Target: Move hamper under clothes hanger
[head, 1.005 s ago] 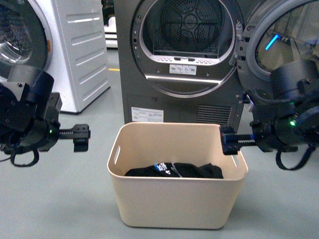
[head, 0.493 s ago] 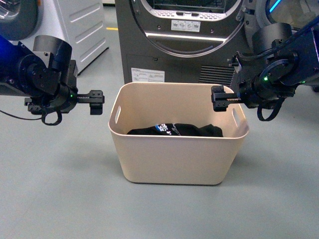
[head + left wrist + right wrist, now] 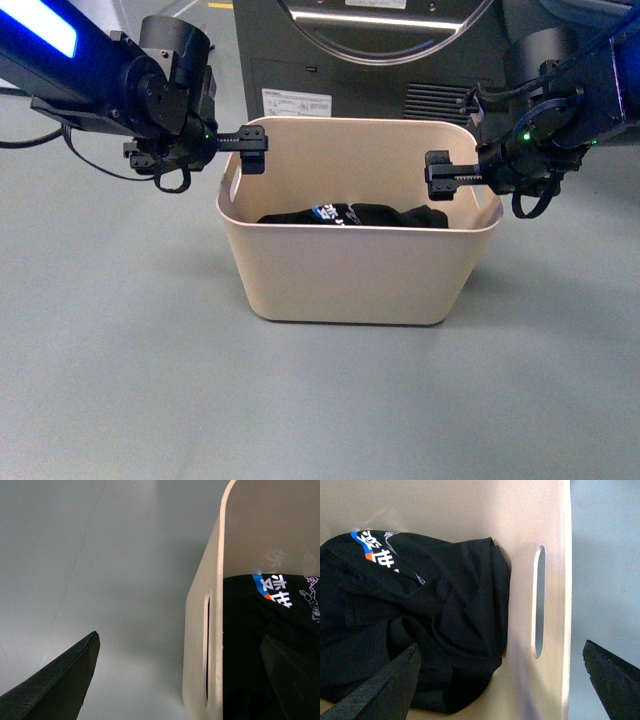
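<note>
Bare grey floor lay open to the left of the hamper and all along its near side. The hamper stood on the floor toward its far edge. The dark dryer rose close behind its back rim, so there was little room that way. The rim ran smooth with rounded corners. A slot handle pierced the left short wall, and another slot pierced the right short wall. A black garment with blue and white print lay in the bottom, well below the rim. Right of the hamper the floor was clear as far as the frame showed.

The left arm reached in from the upper left, its wrist level. The left claw was at the rim of the left wall. Its jaws were apart and straddled that wall, with one finger over the floor outside and the other over the garment inside. Neither touched the plastic.

The right arm came in from the upper right, also level. The right claw sat at the right wall. Its jaws were likewise apart, with one finger inside above the garment and the other outside above the floor. The wall and its slot lay between them, ungripped.
</note>
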Robot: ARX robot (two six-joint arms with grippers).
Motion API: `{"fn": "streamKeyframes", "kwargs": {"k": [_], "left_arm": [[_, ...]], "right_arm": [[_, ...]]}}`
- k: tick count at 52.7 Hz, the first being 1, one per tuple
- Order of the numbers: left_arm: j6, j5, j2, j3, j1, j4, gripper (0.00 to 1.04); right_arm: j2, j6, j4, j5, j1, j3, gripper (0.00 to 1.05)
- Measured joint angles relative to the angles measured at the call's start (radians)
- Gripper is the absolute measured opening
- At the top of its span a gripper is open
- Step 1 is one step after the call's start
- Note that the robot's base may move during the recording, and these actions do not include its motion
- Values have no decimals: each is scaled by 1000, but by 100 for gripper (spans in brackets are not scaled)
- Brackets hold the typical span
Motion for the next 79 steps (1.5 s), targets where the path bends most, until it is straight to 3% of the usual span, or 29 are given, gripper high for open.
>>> {"fn": "streamKeyframes", "kwargs": {"k": [15, 18, 37, 46, 79], "left_arm": [[-20, -3, 110, 100, -18, -55, 98], [-21, -6, 124, 113, -21, -61, 98], [-6, -27, 140, 120, -42, -48, 32], [4, -10, 135, 97, -48, -24, 10], [-5, -20, -81, -168, -84, 54, 7]], "right_arm": [[58, 1, -26, 10, 0, 58, 97], [61, 2, -31, 13, 0, 66, 92], [87, 0, -35, 80, 3, 94, 26], [86, 6, -13, 100, 0, 75, 4], [-110, 2, 34, 90, 0, -192, 3]]}}
